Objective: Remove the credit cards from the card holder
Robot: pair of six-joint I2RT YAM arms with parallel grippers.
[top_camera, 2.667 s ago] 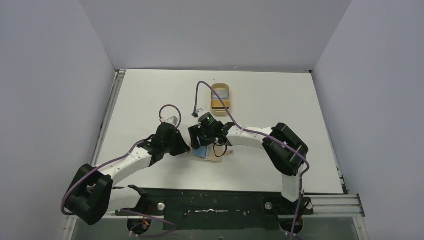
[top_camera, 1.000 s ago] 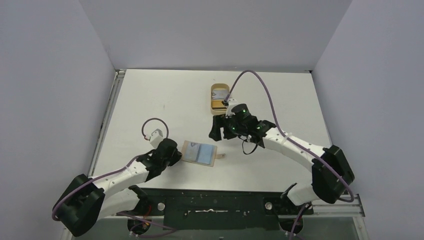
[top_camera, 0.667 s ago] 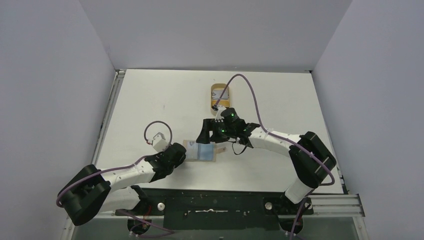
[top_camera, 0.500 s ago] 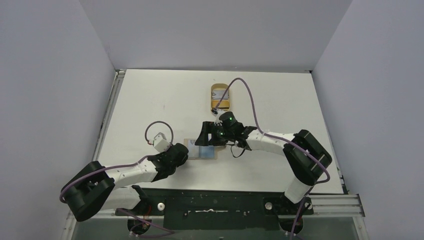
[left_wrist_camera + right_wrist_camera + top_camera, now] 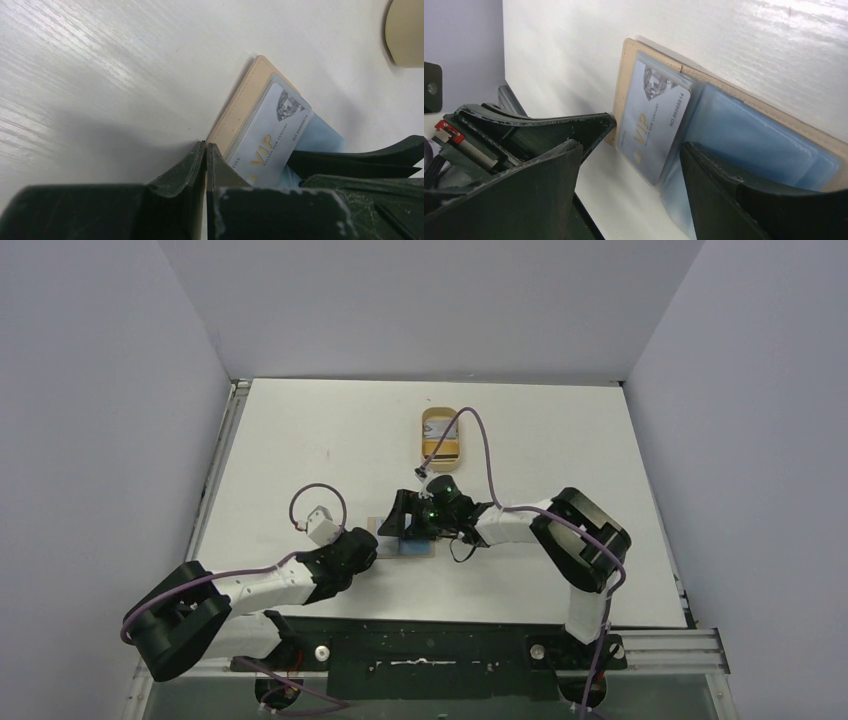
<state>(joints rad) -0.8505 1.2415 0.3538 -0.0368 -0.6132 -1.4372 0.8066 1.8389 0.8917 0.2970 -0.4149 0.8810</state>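
The tan card holder [image 5: 418,549] lies open on the table, near the front middle. A pale VIP credit card [image 5: 651,117] sits in its left half and light blue cards [image 5: 749,140] sit in clear pockets on its right half. My left gripper [image 5: 372,543] is shut, and its tips [image 5: 206,145] touch the holder's [image 5: 245,107] left edge. My right gripper [image 5: 629,195] is open and low over the holder. One finger [image 5: 524,190] is off the holder's edge and the other [image 5: 734,200] is on the blue pockets. The VIP card's lower end lies between them.
An oval tan dish [image 5: 441,433] stands at the back middle with a card-like thing in it. Its rim shows in the left wrist view [image 5: 407,35]. The right arm's purple cable loops over the dish. The table's front rail runs behind the arm bases.
My right gripper has moved from near the dish down and left to the card holder. My left gripper has closed in on the holder's left edge. The holder has shifted slightly.
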